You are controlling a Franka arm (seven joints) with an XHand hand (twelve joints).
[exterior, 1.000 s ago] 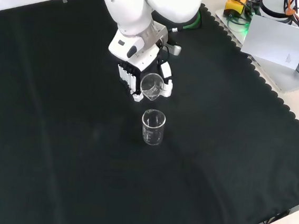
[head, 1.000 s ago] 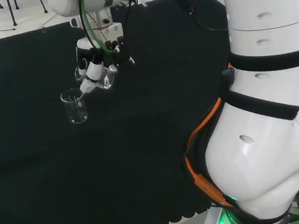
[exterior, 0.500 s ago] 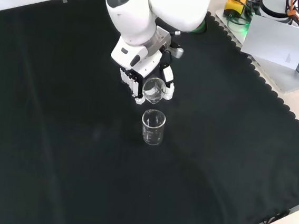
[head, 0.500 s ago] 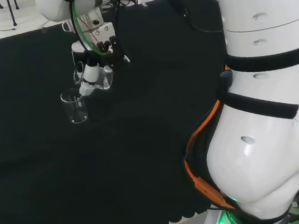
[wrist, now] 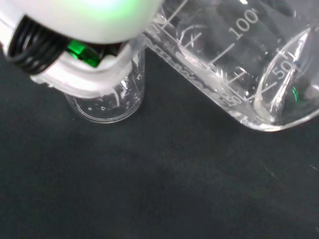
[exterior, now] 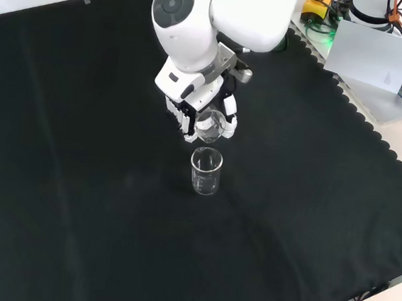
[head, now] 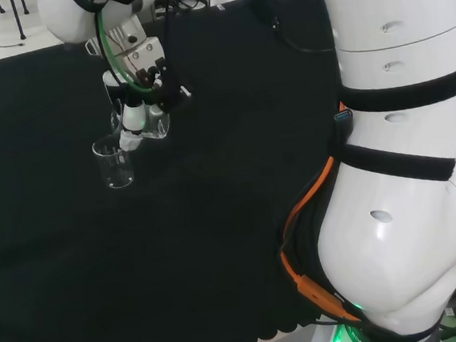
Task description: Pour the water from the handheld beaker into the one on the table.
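**newbie_lab:** Why is the black-and-white robot hand [exterior: 199,115] holding that clear glass graduated beaker [exterior: 209,125] so tilted?

**pourbot_fan:** Its fingers [head: 132,120] are curled round the glass, pinching it, so the spout end tips down toward the second clear glass beaker [exterior: 205,171] standing upright on the black-cloth counter [exterior: 77,181]. In the front view the held one hangs just above and behind the standing one's rim, not touching, I think. That's the lineup for pouring. The wrist view shows the tilted wall [wrist: 239,59] close beside the standing beaker [wrist: 107,102]. Can't tell if water's running.
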